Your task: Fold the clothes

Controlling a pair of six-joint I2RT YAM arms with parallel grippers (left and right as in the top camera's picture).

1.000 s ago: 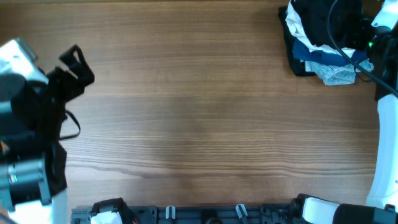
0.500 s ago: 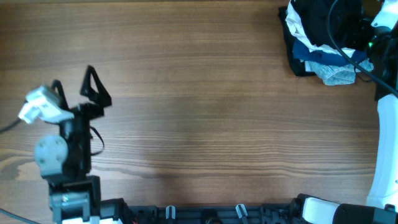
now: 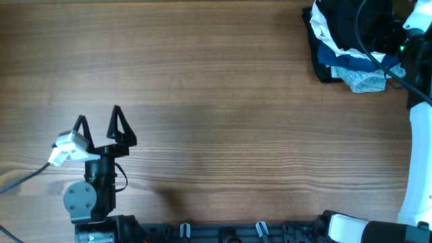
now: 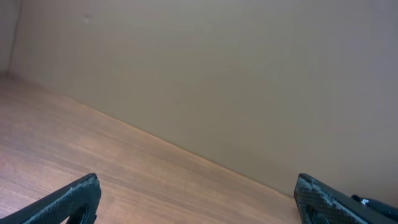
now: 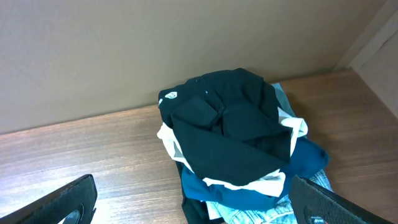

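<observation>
Left hand [image 3: 98, 121] is over the near-left part of the surface [image 3: 223, 81]. Its fingers are spread wide with nothing between them. Its wrist view gives only bare wood and a plain wall.

Right hand [image 5: 194, 199] is at the far-right corner, likewise spread wide and holding nothing. Its wrist view looks onto a heap of garments.

We record the black T-shirt [image 5: 230, 130] lying crumpled on top of that heap, with its small white logo [image 5: 169, 95] showing at the left edge. Beneath it are a white garment [image 5: 166, 138], a blue garment [image 5: 249, 196] and a pale patterned piece [image 3: 368, 82] at the near side. The right hand hangs above the shirt, apart from it.
</observation>
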